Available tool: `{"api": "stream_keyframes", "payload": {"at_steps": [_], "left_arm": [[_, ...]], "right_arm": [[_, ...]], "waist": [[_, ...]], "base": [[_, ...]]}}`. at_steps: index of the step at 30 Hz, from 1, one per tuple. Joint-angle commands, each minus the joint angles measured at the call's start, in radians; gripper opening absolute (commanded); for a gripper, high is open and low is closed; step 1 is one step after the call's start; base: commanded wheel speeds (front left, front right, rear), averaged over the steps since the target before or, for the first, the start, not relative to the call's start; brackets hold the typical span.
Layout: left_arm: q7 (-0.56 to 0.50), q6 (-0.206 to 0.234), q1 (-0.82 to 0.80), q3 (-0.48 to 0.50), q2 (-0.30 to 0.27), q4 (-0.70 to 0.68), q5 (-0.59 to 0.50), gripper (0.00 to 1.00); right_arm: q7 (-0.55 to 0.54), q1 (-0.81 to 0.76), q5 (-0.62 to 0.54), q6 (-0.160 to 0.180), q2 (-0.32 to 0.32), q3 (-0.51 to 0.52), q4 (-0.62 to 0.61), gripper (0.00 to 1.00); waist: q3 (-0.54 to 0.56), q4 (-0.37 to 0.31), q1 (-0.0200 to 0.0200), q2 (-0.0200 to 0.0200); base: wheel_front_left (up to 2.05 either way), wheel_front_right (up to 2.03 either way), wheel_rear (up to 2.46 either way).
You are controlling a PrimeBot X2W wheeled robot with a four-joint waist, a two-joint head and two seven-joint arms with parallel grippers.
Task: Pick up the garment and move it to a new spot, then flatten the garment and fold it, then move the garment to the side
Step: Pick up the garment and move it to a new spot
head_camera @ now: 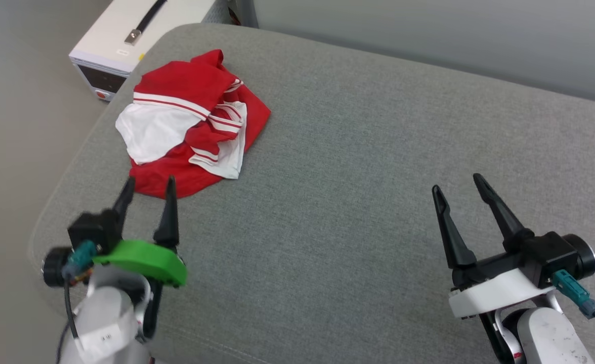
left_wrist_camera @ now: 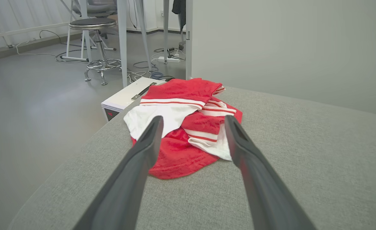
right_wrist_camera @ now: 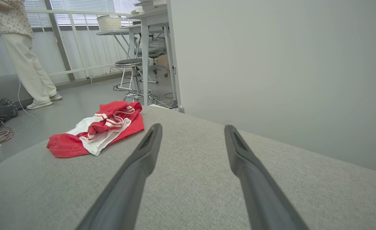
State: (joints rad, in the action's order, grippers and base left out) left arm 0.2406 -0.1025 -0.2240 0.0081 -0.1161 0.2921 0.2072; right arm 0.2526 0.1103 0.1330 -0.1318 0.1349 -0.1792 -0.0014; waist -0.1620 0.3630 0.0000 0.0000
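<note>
The garment (head_camera: pixel 186 124) is a red shirt with white sleeves and red-white striped trim, lying crumpled in a heap at the far left of the grey cushioned surface (head_camera: pixel 358 167). It lies straight ahead in the left wrist view (left_wrist_camera: pixel 181 127) and off to the left in the right wrist view (right_wrist_camera: pixel 95 132). My left gripper (head_camera: pixel 148 184) is open, its fingertips just short of the garment's near red edge, nothing between them. My right gripper (head_camera: pixel 457 182) is open and empty over bare cushion at the lower right, far from the garment.
A white box-shaped device (head_camera: pixel 125 35) with a black strap stands on the floor past the cushion's far left corner. A pale wall (head_camera: pixel 429 30) runs behind the cushion. On the floor beyond are a stool (left_wrist_camera: pixel 93 41), table legs and cables. A person (right_wrist_camera: pixel 25 51) stands far left.
</note>
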Motion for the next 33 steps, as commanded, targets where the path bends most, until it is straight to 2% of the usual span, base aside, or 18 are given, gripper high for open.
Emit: {"api": "stream_keyframes", "payload": {"at_steps": [1, 8, 15, 19, 24, 33], "left_arm": [[-0.025, -0.009, -0.075, 0.001, -0.039, 0.029, 0.010, 1.00], [-0.294, -0.026, -0.337, -0.031, -0.180, 0.144, 0.114, 1.00], [-0.672, -0.028, -0.508, -0.126, -0.307, 0.232, 0.370, 1.00], [-0.826, -0.028, -0.556, -0.153, -0.376, 0.250, 0.462, 1.00], [-0.934, -0.028, -0.586, -0.174, -0.418, 0.284, 0.522, 1.00], [-0.988, -0.028, -0.611, -0.191, -0.408, 0.395, 0.567, 1.00]], "right_arm": [[0.009, 0.022, -0.010, 0.001, 0.012, -0.004, -0.014, 1.00], [0.009, 0.068, -0.020, 0.001, 0.046, -0.014, -0.071, 1.00], [0.009, 0.106, -0.030, 0.001, 0.055, -0.026, -0.113, 1.00], [0.009, 0.117, -0.035, 0.001, 0.058, -0.026, -0.123, 1.00], [0.009, 0.121, -0.042, 0.001, 0.062, -0.026, -0.131, 1.00], [0.007, 0.133, -0.047, 0.001, 0.070, -0.025, -0.153, 1.00]], "waist": [[-0.088, -0.049, 0.0000, 0.0000], [-0.191, -0.110, 0.0000, 0.0000], [-0.270, -0.170, 0.0000, 0.0000], [-0.306, -0.195, 0.0000, 0.0000], [-0.342, -0.213, 0.0000, 0.0000], [-0.384, -0.227, 0.0000, 0.0000]], "base": [[0.00, 0.00, 0.00], [0.00, 0.00, 0.00], [0.00, 0.00, 0.00], [0.00, 0.00, 0.00], [0.00, 0.00, 0.00], [0.00, 0.00, 0.00]]}}
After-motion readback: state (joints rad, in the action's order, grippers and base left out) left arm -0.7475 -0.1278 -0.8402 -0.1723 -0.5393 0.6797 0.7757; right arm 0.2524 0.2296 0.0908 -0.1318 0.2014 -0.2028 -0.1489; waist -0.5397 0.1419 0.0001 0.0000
